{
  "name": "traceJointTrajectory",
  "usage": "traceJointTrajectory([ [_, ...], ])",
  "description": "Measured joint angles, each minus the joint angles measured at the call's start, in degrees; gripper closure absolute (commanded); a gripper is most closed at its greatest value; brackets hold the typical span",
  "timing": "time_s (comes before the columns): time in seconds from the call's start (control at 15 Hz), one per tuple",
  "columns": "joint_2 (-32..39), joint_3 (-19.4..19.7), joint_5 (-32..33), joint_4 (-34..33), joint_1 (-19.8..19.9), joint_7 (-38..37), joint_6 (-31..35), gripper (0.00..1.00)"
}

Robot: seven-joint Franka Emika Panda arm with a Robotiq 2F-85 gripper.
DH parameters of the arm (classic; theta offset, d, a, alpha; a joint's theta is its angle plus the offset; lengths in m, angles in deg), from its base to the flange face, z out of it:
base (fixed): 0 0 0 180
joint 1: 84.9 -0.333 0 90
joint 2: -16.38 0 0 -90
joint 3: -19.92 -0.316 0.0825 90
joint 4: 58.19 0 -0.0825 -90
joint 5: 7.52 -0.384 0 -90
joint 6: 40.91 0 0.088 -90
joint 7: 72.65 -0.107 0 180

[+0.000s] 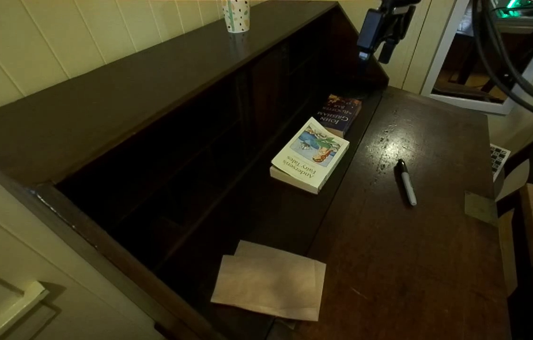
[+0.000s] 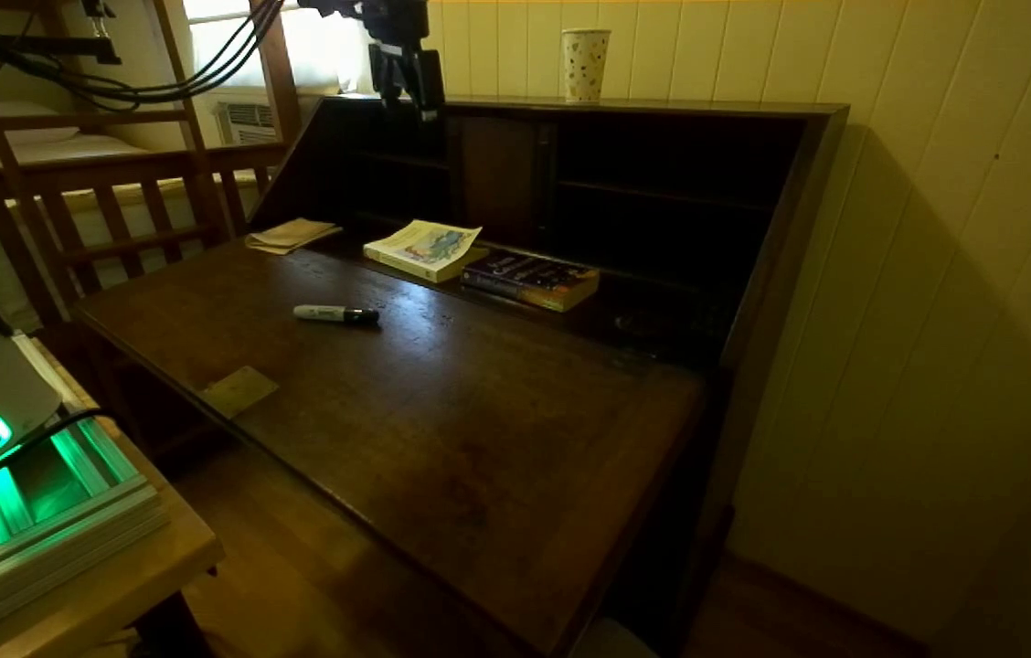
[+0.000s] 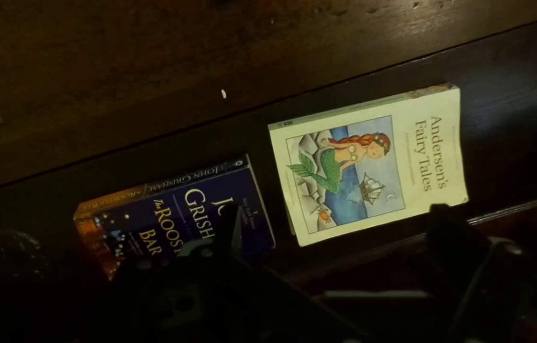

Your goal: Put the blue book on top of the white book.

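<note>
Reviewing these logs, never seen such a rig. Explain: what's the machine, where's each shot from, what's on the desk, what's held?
The machine is a robot arm ending in a two-finger gripper. Both exterior views look across the desk from outside the robot; the wrist view looks down from the arm itself. On the desk lie the blue book (John Grisham), the white book (Andersen's Fairy Tales) beside it, a marker and some beige papers; a patterned cup stands on its raised back. Nothing is held: the gripper hangs open in the air, clear of both books, and the stacking isn't done yet.
</note>
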Motion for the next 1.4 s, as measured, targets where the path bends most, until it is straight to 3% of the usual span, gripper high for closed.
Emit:
traceJointTrajectory([
  [0.33,8.97,0.12,-0.04,-0.95,1.2,1.0,8.01,0.0],
  [0.73,17.98,0.13,2.53,-4.88,2.55,2.44,12.64,0.0],
  [1.13,23.15,0.39,8.97,-6.69,2.62,1.91,17.85,0.0],
  [1.4,25.43,0.39,9.78,-6.5,2.59,1.84,22.67,0.0],
])
